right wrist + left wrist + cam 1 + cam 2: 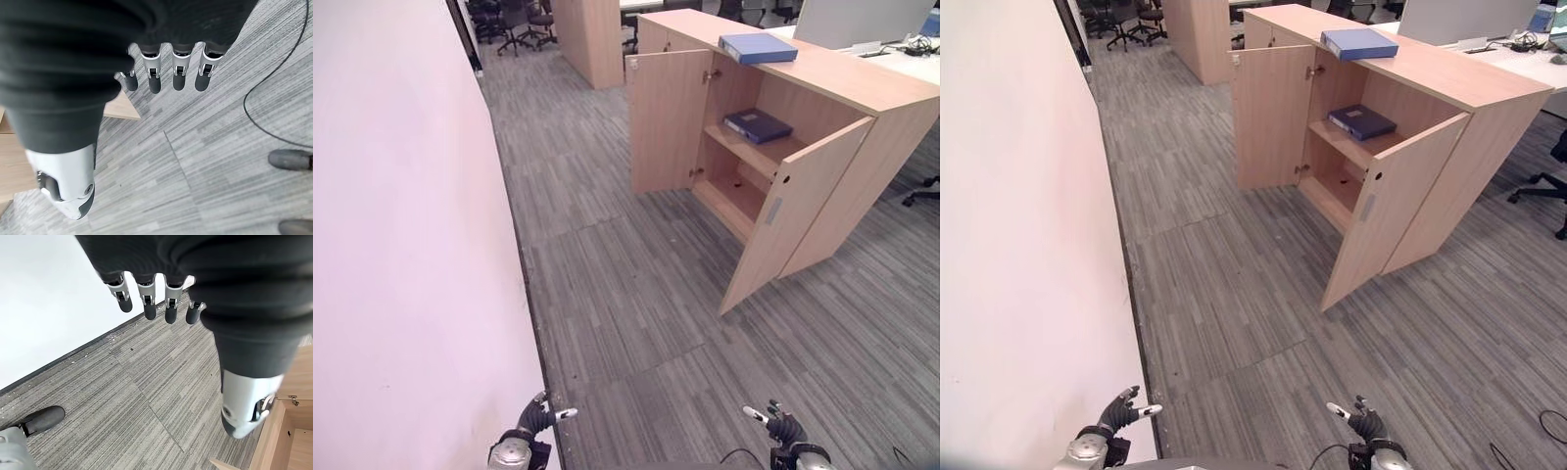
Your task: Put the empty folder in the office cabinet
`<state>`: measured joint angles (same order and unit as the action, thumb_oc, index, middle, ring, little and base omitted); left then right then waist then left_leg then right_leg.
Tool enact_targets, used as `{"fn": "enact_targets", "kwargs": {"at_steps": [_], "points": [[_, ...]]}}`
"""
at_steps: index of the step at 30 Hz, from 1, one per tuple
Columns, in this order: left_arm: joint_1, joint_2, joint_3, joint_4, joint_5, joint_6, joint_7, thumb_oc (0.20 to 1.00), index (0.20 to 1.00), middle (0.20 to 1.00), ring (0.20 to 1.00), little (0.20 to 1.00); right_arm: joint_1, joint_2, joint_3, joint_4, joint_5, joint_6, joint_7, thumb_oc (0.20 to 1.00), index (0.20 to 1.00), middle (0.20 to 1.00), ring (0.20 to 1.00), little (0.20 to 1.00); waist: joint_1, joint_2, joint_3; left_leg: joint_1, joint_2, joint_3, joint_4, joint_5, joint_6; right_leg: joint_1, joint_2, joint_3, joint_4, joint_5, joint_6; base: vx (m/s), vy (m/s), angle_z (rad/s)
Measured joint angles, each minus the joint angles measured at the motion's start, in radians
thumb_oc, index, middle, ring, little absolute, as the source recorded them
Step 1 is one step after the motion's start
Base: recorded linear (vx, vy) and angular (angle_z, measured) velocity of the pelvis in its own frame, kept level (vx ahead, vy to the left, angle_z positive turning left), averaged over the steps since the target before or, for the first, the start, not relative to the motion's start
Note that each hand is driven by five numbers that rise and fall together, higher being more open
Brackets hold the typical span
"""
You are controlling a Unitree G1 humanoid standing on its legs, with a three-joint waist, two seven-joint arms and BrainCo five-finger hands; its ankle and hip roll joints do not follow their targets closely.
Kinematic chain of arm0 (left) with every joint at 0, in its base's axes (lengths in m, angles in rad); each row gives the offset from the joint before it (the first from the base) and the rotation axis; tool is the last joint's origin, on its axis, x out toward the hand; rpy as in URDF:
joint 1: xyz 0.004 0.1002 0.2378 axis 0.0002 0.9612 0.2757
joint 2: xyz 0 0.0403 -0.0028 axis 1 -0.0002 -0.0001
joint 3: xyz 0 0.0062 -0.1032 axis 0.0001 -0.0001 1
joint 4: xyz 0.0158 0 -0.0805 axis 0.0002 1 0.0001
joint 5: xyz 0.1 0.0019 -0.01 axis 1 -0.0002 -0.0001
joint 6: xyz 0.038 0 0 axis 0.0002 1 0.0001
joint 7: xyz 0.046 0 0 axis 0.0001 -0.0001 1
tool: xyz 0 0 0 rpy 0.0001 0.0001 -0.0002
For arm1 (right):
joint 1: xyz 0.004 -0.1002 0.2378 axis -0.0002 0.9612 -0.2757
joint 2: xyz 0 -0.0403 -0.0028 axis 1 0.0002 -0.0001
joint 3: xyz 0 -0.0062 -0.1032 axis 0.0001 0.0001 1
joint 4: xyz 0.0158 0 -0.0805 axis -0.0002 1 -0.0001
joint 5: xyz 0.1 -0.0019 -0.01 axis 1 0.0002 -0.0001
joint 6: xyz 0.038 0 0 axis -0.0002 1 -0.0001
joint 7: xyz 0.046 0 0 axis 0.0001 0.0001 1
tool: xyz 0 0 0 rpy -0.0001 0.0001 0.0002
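Note:
A light blue folder (758,47) lies flat on top of the wooden office cabinet (862,83). Both cabinet doors stand wide, the near door (793,211) swung toward me. A dark blue folder (758,124) lies on the middle shelf inside. My left hand (536,419) hangs low by the white wall, far from the cabinet, its fingers (146,301) relaxed and holding nothing. My right hand (783,428) hangs low at the lower right, its fingers (154,73) also relaxed and empty over the carpet.
A white wall (401,245) runs along my left. Grey carpet (626,294) stretches between me and the cabinet. A second wooden cabinet (590,39) and office chairs (514,20) stand at the back. A desk with a monitor (862,20) sits behind the cabinet.

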<state>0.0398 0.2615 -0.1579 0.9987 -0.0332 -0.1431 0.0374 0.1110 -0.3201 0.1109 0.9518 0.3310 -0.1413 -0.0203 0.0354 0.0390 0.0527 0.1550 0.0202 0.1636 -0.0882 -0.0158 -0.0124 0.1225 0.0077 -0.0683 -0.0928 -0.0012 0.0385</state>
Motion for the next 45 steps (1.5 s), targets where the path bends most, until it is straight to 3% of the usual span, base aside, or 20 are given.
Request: {"fn": "enact_targets", "kwargs": {"at_steps": [10,21,22,23,24,25,26,29,31,32,34,37,39,40,41,42,45], "points": [[-0.001,0.025,0.0,0.0,0.0,0.0,0.006,1.0,1.0,1.0,1.0,1.0,0.0,-0.011,0.001,0.001,0.0,0.0,0.0,1.0,1.0,1.0,1.0,1.0,0.001,0.001,-0.019,0.0,0.0,0.0,0.0,0.0,0.0,0.0,0.0,0.0,0.0,0.0,0.0,0.0,0.0,0.0],[-0.003,0.024,0.0,-0.001,-0.003,-0.008,0.007,1.0,1.0,1.0,1.0,1.0,0.0,-0.031,0.001,-0.001,0.0,0.0,0.001,1.0,1.0,1.0,1.0,1.0,-0.013,0.027,0.001,-0.008,0.005,-0.004,0.0,0.006,-0.01,-0.007,0.005,-0.002,0.0,-0.001,-0.002,-0.02,-0.086,0.01],[-0.016,0.026,0.0,0.0,-0.012,-0.008,0.012,1.0,1.0,1.0,1.0,1.0,-0.012,-0.028,0.006,-0.001,0.0,0.0,0.0,1.0,1.0,1.0,1.0,1.0,-0.015,0.023,0.015,-0.054,0.007,-0.002,0.057,0.007,-0.021,-0.043,0.01,-0.006,0.043,-0.013,-0.013,-0.16,-0.171,0.0],[-0.049,0.035,0.001,-0.001,-0.03,-0.011,0.014,1.0,1.0,1.0,1.0,1.0,-0.044,-0.025,0.017,-0.002,0.0,-0.001,0.003,1.0,1.0,1.0,1.0,1.0,-0.004,-0.007,0.054,-0.148,0.002,0.001,0.191,0.008,-0.041,-0.119,-0.012,-0.008,0.135,-0.041,-0.032,-0.01,-0.089,-0.04],[-0.109,0.048,0.001,0.001,-0.042,-0.015,0.018,1.0,1.0,1.0,1.0,1.0,-0.075,-0.023,0.017,-0.002,0.0,0.0,0.003,1.0,1.0,1.0,1.0,1.0,0.007,-0.058,0.117,-0.262,0.0,-0.008,0.401,0.016,-0.068,-0.159,-0.046,0.005,0.198,-0.064,-0.067,0.1,-0.022,-0.11],[-0.112,0.048,0.0,0.002,-0.046,-0.014,0.018,1.0,1.0,1.0,1.0,1.0,-0.097,-0.028,0.016,-0.003,0.001,-0.001,0.0,1.0,1.0,1.0,1.0,1.0,0.007,-0.072,0.138,-0.325,0.012,-0.016,0.512,0.023,-0.09,-0.151,-0.049,0.012,0.214,-0.069,-0.083,0.17,0.027,-0.08],[-0.114,0.047,-0.002,0.003,-0.051,-0.013,0.017,1.0,1.0,1.0,1.0,1.0,-0.1,-0.03,0.012,0.001,0.002,-0.001,-0.002,1.0,1.0,1.0,1.0,1.0,0.004,-0.076,0.14,-0.351,0.024,-0.03,0.535,0.02,-0.09,-0.151,-0.046,0.007,0.216,-0.075,-0.093,0.27,0.094,-0.03],[-0.12,0.044,-0.008,0.003,-0.078,-0.017,0.019,1.0,1.0,1.0,1.0,1.0,-0.102,-0.042,0.008,0.008,0.002,0.0,-0.003,1.0,1.0,1.0,1.0,1.0,0.004,-0.055,0.135,-0.308,0.07,-0.069,0.244,0.037,-0.104,-0.124,-0.038,-0.01,0.17,-0.072,-0.089,0.24,0.114,0.0],[-0.129,0.03,-0.011,0.005,-0.079,-0.019,0.021,1.0,1.0,1.0,1.0,1.0,-0.111,-0.056,0.008,0.039,0.002,0.004,-0.005,1.0,1.0,1.0,1.0,1.0,0.015,-0.028,0.125,-0.311,0.1,-0.082,0.073,0.073,-0.14,-0.113,-0.027,0.0,0.138,-0.061,-0.096,0.3,0.123,0.2],[-0.148,0.017,-0.012,0.027,-0.079,-0.021,0.022,1.0,1.0,1.0,1.0,1.0,-0.117,-0.06,0.001,0.046,0.002,0.004,-0.014,1.0,1.0,1.0,1.0,1.0,0.027,-0.006,0.122,-0.336,0.112,-0.093,-0.016,0.105,-0.185,-0.097,-0.029,0.007,0.104,-0.05,-0.099,0.3,0.115,0.15],[-0.148,0.004,-0.019,0.03,-0.08,-0.018,0.024,1.0,1.0,1.0,1.0,1.0,-0.141,-0.068,0.0,0.077,0.002,0.003,-0.02,1.0,1.0,1.0,1.0,1.0,0.071,0.006,0.129,-0.367,0.135,-0.085,-0.007,0.115,-0.191,-0.068,-0.033,0.05,0.083,-0.049,-0.098,0.32,0.152,-0.2],[-0.116,0.015,-0.016,0.032,-0.086,-0.016,0.036,1.0,1.0,1.0,1.0,1.0,-0.164,-0.063,0.005,0.079,0.001,0.002,-0.02,1.0,1.0,1.0,1.0,1.0,0.102,0.03,0.113,-0.352,0.166,-0.054,-0.014,0.119,-0.188,0.002,-0.039,0.103,0.028,-0.068,-0.063,0.24,0.166,-0.48],[-0.092,0.018,-0.006,0.026,-0.091,-0.015,0.04,1.0,1.0,1.0,1.0,1.0,-0.164,-0.061,0.011,0.075,0.001,-0.001,-0.019,1.0,1.0,1.0,1.0,1.0,0.123,0.033,0.101,-0.302,0.178,-0.021,-0.006,0.104,-0.167,0.022,-0.057,0.137,0.028,-0.08,-0.033,0.32,0.316,-0.95],[-0.083,0.018,0.003,0.037,-0.097,-0.015,0.041,1.0,1.0,1.0,1.0,1.0,-0.157,-0.056,0.016,0.082,-0.001,0.002,-0.021,1.0,1.0,1.0,1.0,1.0,0.113,0.023,0.068,-0.265,0.162,0.044,-0.015,0.179,-0.146,0.055,-0.107,0.165,0.005,-0.1,0.001,0.34,0.363,-1.05],[-0.074,0.021,0.015,0.027,-0.098,-0.015,0.044,1.0,1.0,1.0,1.0,1.0,-0.151,-0.048,0.029,0.084,-0.001,0.004,-0.02,1.0,1.0,1.0,1.0,1.0,0.117,0.003,0.059,-0.246,0.144,0.098,-0.015,0.212,-0.109,0.052,-0.138,0.164,0.019,-0.101,0.025,0.24,0.264,-0.89],[-0.072,0.029,0.027,0.02,-0.098,-0.015,0.046,1.0,1.0,1.0,1.0,1.0,-0.137,-0.03,0.045,0.077,-0.004,0.006,-0.018,1.0,1.0,1.0,1.0,1.0,0.114,-0.036,0.045,-0.237,0.112,0.131,-0.015,0.2,-0.06,0.049,-0.176,0.157,0.023,-0.073,0.073,0.16,0.178,-0.64],[-0.116,0.057,0.028,0.01,-0.098,-0.02,0.042,1.0,1.0,1.0,1.0,1.0,-0.094,0.042,0.042,0.07,-0.007,0.021,-0.009,1.0,1.0,1.0,1.0,1.0,0.111,-0.095,0.006,-0.212,0.065,0.157,-0.005,0.158,0.003,0.035,-0.233,0.095,0.062,-0.004,0.153,0.21,0.291,-0.22]]}}
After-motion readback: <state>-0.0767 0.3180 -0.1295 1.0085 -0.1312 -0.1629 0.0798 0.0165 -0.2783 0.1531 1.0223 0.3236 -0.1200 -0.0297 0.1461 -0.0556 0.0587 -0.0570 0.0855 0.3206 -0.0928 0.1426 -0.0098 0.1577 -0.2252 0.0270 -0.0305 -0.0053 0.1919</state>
